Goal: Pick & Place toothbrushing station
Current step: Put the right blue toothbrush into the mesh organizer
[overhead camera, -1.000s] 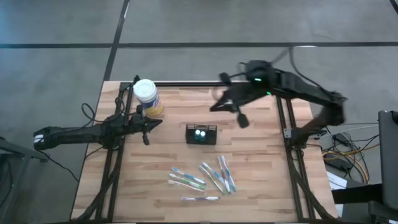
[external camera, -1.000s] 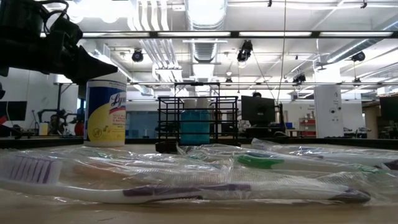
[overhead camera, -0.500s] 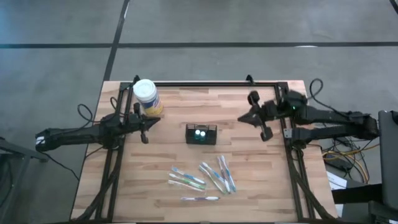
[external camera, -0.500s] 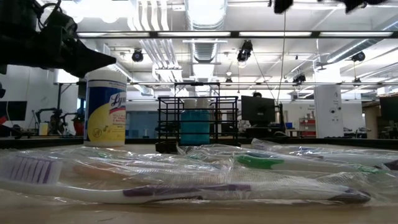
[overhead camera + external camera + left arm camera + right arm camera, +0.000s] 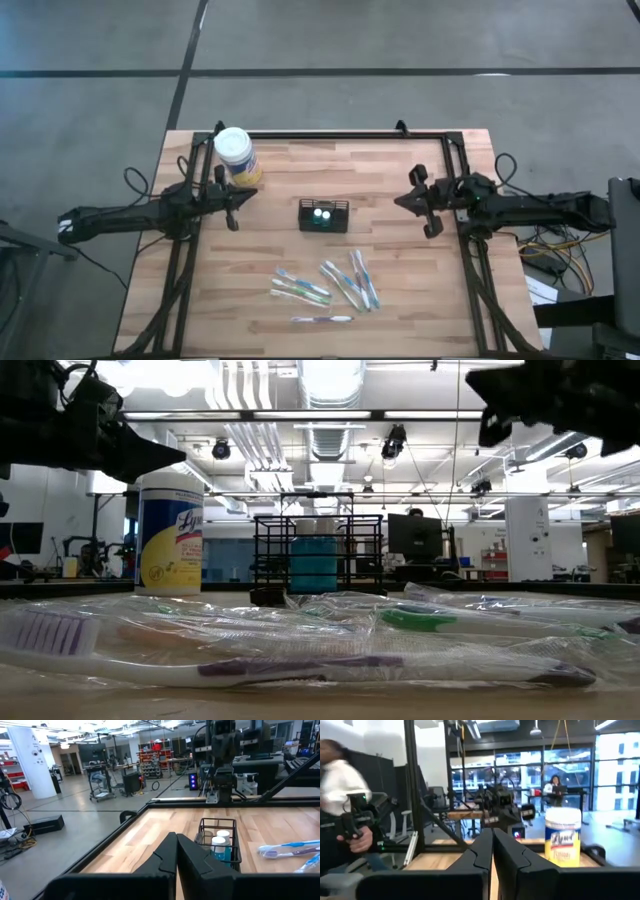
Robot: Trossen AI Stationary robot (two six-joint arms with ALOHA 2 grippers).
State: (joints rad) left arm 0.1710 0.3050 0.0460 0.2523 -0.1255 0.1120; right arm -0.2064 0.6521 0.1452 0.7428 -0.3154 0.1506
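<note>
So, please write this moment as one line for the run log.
left claw: shut, beside white-capped jar | right claw: shut, at table's right side | black wire slotted caddy: mid-table, untouched

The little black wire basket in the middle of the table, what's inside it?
Inside the small black wire caddy stand two little blue bottles with white caps, side by side. Their bottoms and the caddy's floor are hidden behind the wire sides, so anything lying flat in there cannot be seen.
</note>
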